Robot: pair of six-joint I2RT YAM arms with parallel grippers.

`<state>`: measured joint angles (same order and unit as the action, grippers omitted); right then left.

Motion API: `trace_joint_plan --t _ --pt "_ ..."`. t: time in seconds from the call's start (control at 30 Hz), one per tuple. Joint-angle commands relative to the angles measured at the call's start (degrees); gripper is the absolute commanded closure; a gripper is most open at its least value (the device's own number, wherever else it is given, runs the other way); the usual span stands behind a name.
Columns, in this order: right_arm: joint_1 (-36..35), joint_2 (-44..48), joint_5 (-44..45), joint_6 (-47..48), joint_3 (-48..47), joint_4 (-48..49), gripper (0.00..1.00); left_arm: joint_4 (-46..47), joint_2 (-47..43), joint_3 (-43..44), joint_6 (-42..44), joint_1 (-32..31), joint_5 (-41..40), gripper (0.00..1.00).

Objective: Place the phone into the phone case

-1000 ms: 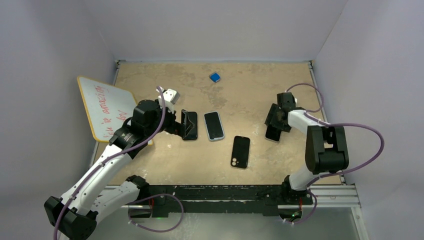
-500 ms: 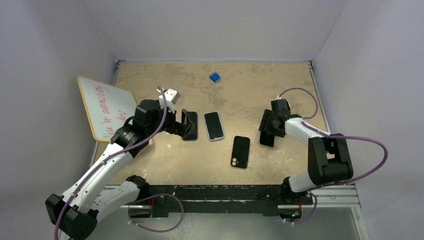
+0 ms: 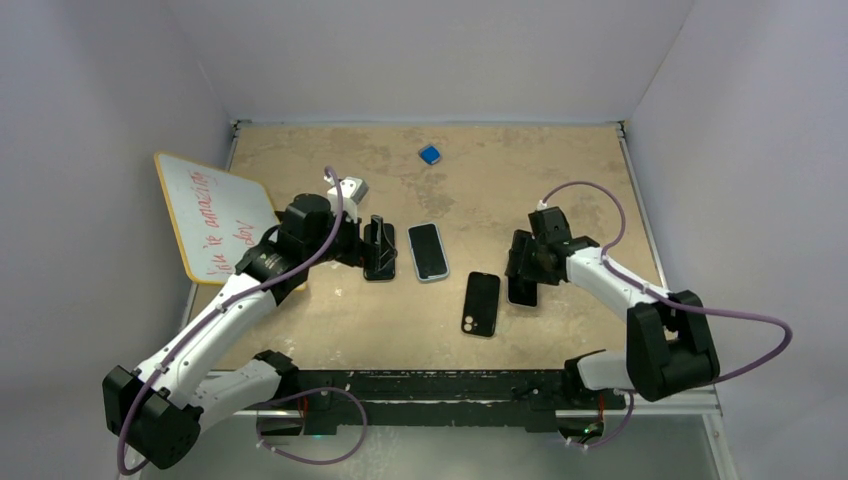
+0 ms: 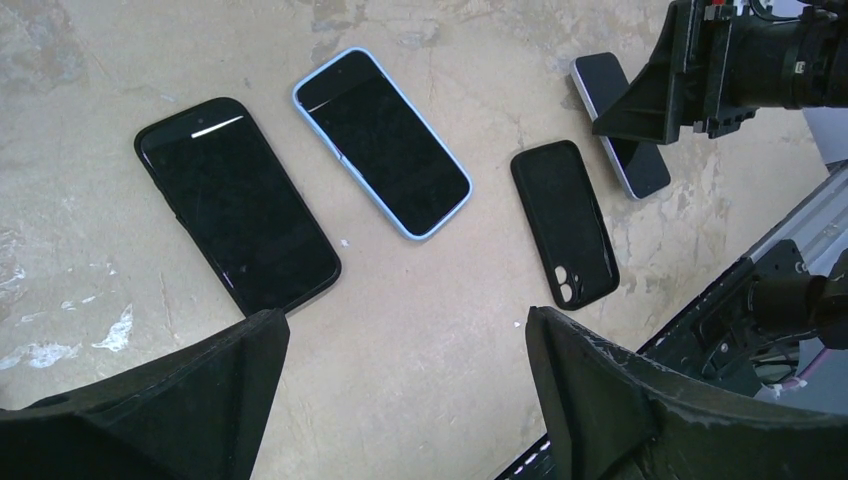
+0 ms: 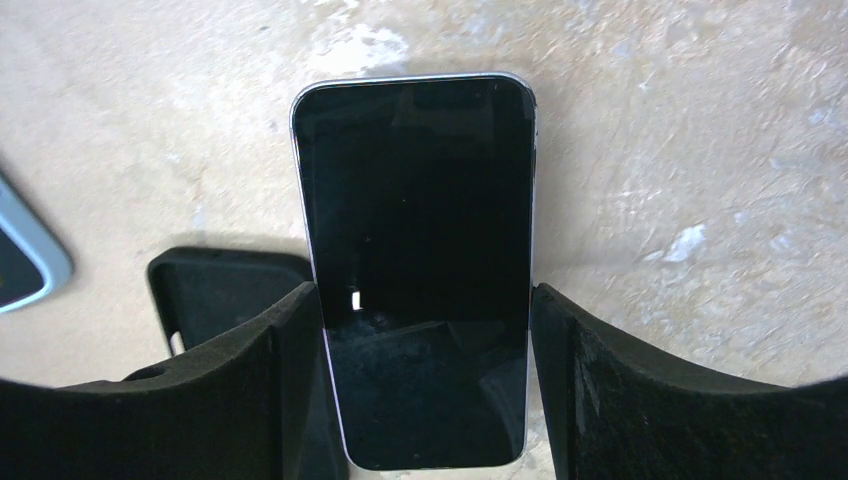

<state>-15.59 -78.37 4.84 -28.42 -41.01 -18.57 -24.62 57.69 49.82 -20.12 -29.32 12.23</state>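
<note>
The right end effector (image 5: 425,300) grips the phone (image 5: 415,220) by its two long edges, screen up, low over the desk (image 3: 480,180). Whether the phone rests on the surface I cannot tell. It sits just right of the black phone case (image 3: 482,303), which lies flat in the middle of the desk with bare surface on its near side. The left end effector (image 4: 405,330) is spread wide with nothing between its fingers, above a black phone (image 4: 237,203). A blue-cased phone (image 4: 382,142) lies just beside that one, between it and the case. The far half of the desk is mostly free, with a small blue object (image 3: 430,154) near the back wall. A whiteboard (image 3: 210,215) overhangs the left edge behind the left arm. Walls close three sides.
</note>
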Motion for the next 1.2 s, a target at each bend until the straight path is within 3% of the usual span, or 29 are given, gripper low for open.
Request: trace_joint_plan --t 0.0,0.3,0.6,0.83,1.17 --pt "-1.72 4.25 -1.04 -2.73 0.34 -1.68 0.53 2.15 -0.75 0.85 -0.83 0.05 -0.05 0.07" --pt "-5.89 8.01 -2.0 -8.52 2.16 -0.82 0.55 0.94 -1.55 0.57 0.7 0.05 -1.73 0.07" --pt "-15.63 11.45 0.64 -20.17 2.31 0.72 0.55 0.89 -3.06 -0.24 1.09 0.06 -1.98 0.07" --pt "-22.81 10.52 4.44 -27.6 3.67 4.27 0.55 0.89 -3.03 -0.42 1.49 0.05 -1.96 0.07" --pt "-26.46 6.91 7.57 -32.57 5.64 7.75 0.56 0.05 -3.12 -0.05 2.12 0.05 -3.39 0.06"
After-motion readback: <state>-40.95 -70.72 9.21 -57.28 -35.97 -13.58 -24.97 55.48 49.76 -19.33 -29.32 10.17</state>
